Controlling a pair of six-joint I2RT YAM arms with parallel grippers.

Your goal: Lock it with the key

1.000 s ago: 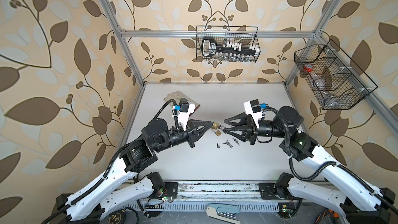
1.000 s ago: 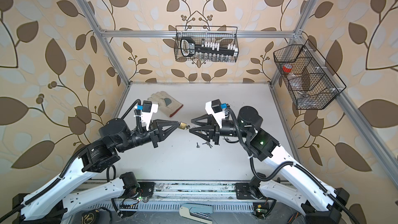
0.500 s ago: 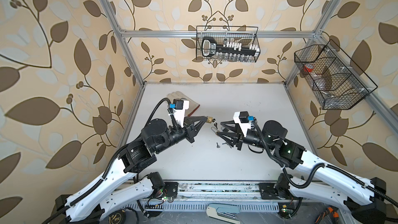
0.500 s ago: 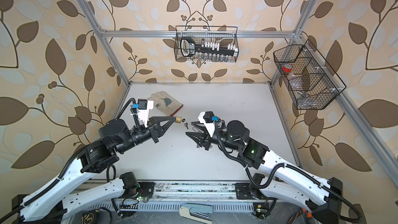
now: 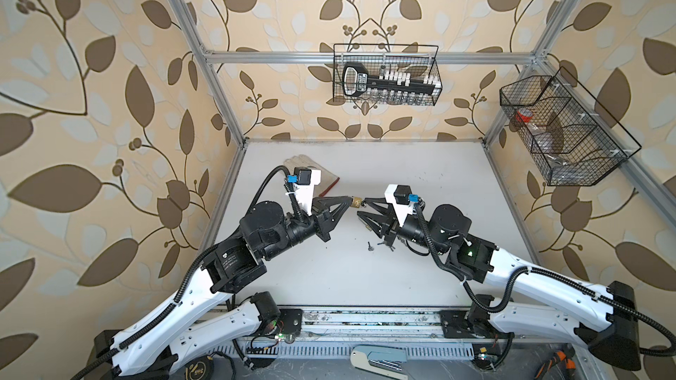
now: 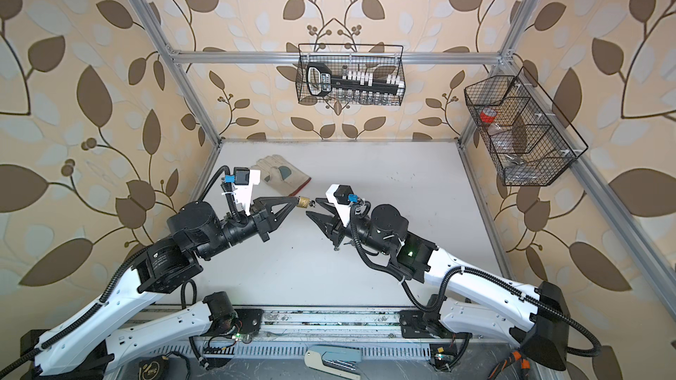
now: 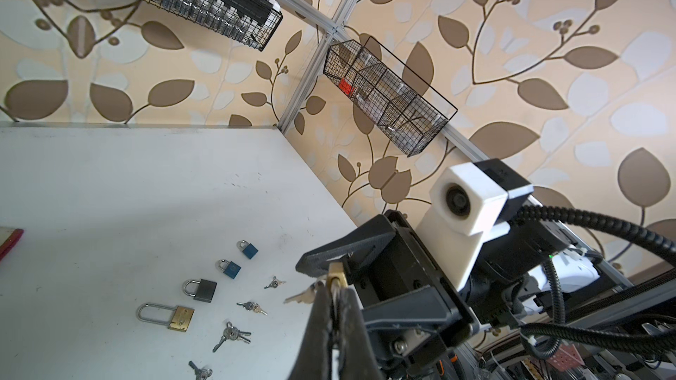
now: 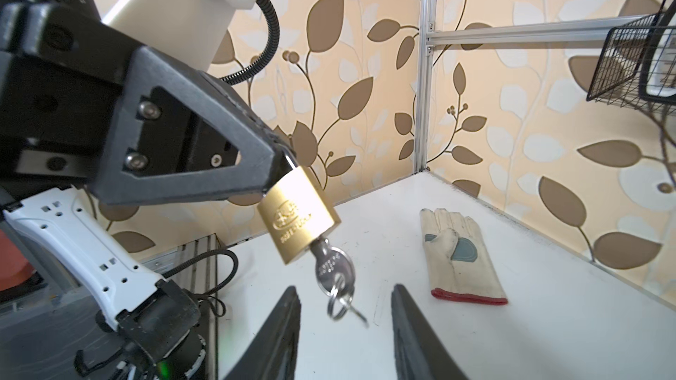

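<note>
Fingers [image 8: 289, 323] of the right gripper [image 8: 344, 288] right up close, parted about halfway and gripping nothing. The silver key [image 8: 331, 266] hangs just ahead of the gap, its ring [image 8: 338, 303] dangling between the tips without touching either! Key's seated in the bottom of the brass padlock [image 8: 298, 219], and the padlock is tilted, pinched at its top by the left gripper [image 5: 346, 199], clamped tight, well clear of the white table [image 5: 402, 162]. Half a second back the right gripper sat a bit higher and farther right; now it's down close to the lock, while the left has barely shifted. Both arms reach forward, forearms angled inward, grippers nose to nose at mid-table. Down on the table, four more padlocks [image 7: 200, 289]; farther off a work glove [image 8: 459, 254], then wire baskets [image 5: 386, 74] on the walls
</note>
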